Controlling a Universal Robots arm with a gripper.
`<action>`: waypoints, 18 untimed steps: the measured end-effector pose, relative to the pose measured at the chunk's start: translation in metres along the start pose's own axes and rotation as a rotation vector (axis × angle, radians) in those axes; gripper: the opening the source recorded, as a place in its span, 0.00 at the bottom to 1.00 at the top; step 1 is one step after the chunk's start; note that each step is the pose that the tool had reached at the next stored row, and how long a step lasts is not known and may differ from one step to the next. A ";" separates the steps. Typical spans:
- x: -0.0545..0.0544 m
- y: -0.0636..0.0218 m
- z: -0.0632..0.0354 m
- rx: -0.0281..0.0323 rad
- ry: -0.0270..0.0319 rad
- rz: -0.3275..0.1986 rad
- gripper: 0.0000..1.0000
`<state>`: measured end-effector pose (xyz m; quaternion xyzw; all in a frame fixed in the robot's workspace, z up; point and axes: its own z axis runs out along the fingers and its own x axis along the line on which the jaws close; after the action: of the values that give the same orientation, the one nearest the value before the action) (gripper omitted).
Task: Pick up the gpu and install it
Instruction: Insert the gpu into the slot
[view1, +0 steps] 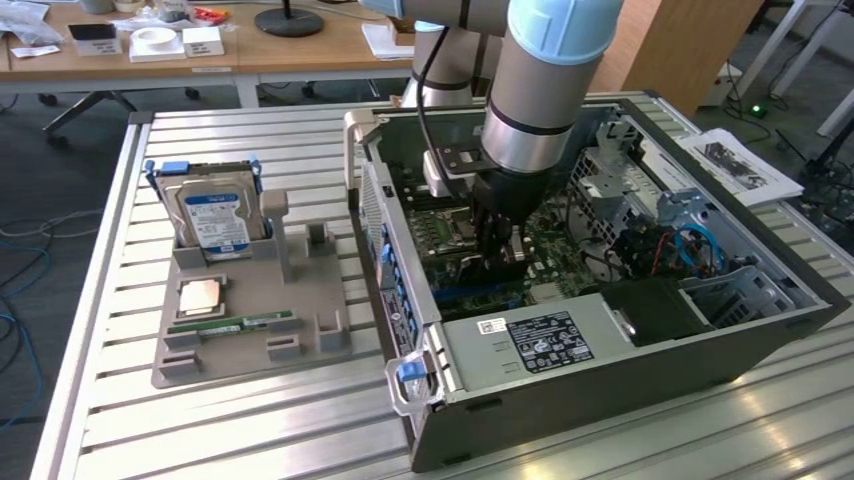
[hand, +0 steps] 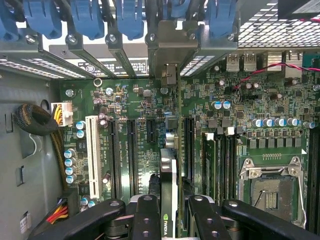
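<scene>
Claw (hand: 172, 207) is clamping the graphics card (hand: 168, 170) edge-on between its fingers, holding it upright inside the open computer case (view1: 627, 385), just above the green motherboard (hand: 130, 100) slots.

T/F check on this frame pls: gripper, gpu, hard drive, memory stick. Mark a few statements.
1. The black-fingered gripper is shut on the thin dark gpu card, seen edge-on in the wrist view. True.
2. The boxy silver hard drive with blue-white label stands upright in the grey plastic fixture tray. True.
3. The gpu card rests on that tray. False: it is inside the open dark computer case, over the green motherboard.
4. The gripper holds the narrow green memory stick. False: the stick lies flat on the tray.
</scene>
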<state>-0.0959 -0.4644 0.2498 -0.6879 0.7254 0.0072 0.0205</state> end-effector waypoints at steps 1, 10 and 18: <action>0.000 0.0000 0.0000 0.0000 0.0000 0.000 0.27; 0.000 0.0000 0.0008 0.0000 0.0001 0.000 0.27; 0.000 0.0000 0.0010 0.0007 0.0064 0.006 0.27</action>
<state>-0.0959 -0.4643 0.2488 -0.6859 0.7274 0.0048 0.0184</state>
